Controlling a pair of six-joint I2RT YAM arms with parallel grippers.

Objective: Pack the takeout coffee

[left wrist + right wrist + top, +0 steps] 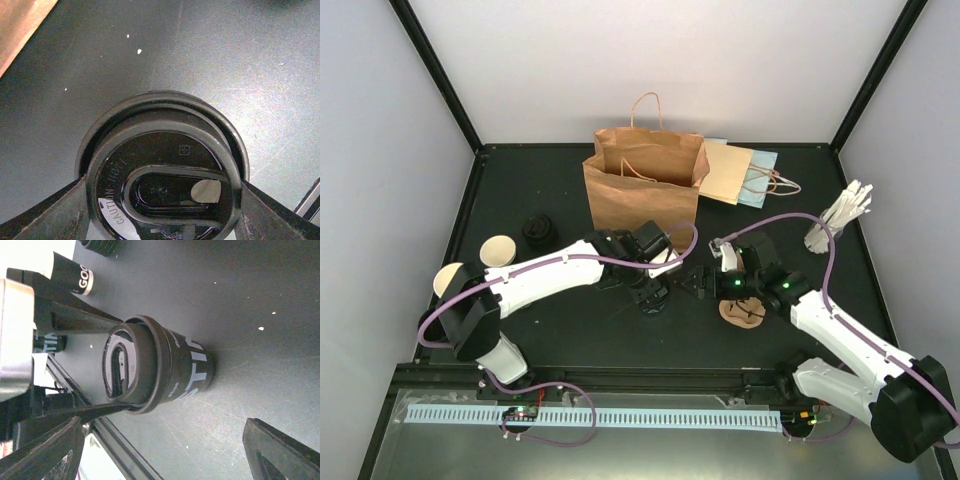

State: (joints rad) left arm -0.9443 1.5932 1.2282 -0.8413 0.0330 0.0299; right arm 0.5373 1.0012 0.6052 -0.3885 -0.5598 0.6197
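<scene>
A paper cup with a black sleeve [192,372] stands at the table's middle with a black lid [160,165] on its rim. My left gripper [651,293] is shut on that lid from above, its fingers [85,317] pinching both sides of it. My right gripper [699,281] is open and empty just right of this cup, level with it. Other sleeved cups at the table's left also show in the right wrist view [75,275]. Two open cups [498,250] [450,279] stand at the left.
A stack of black lids [538,232] sits at the left. An open brown paper bag [640,185] stands at the back, with a flat bag [735,172] behind it. A brown pulp carrier [742,313] lies under my right arm. White stirrers [840,215] stand at the right.
</scene>
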